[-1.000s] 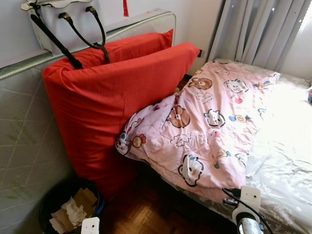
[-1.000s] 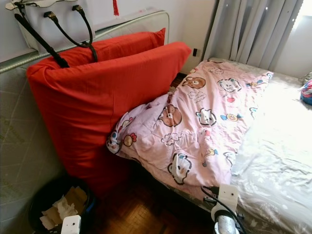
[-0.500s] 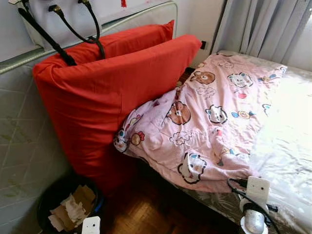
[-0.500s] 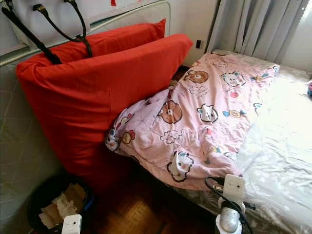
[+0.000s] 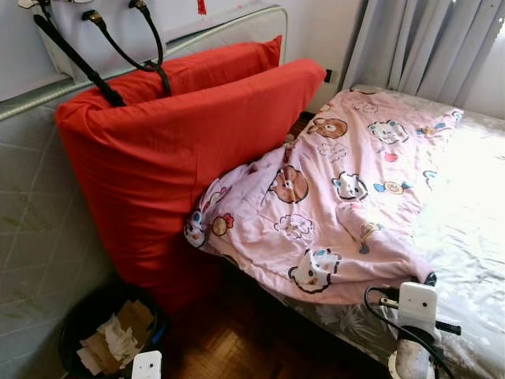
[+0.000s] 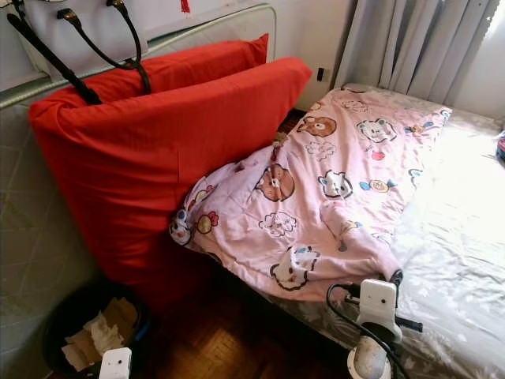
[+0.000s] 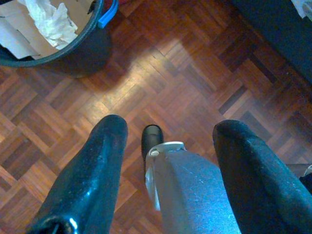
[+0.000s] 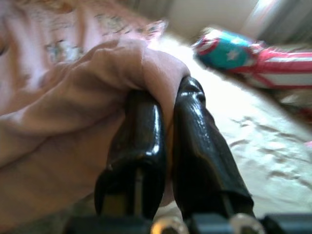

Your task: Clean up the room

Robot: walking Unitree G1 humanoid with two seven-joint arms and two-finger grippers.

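Dark herringbone parquet floor (image 7: 161, 73) lies beneath the left gripper (image 7: 168, 146), which hangs with its fingers spread apart and nothing between them; a black wastebasket of crumpled paper and cardboard (image 5: 106, 335) stands just beyond it. Farther right, big red fabric cushions (image 5: 181, 150) lean against the bed, touching the pink cartoon-bear quilt (image 5: 339, 197). At the quilt's near corner, the right gripper (image 8: 165, 112) is clamped on a fold of it, above the silvery floral bedsheet (image 5: 465, 253).

Parquet floor (image 5: 260, 339) strip open at 6 o'clock; red cushions (image 5: 173, 174) wall it at 10, dark bin (image 5: 95, 332) at 7, quilt-draped bed (image 5: 465, 260) edge at 3.
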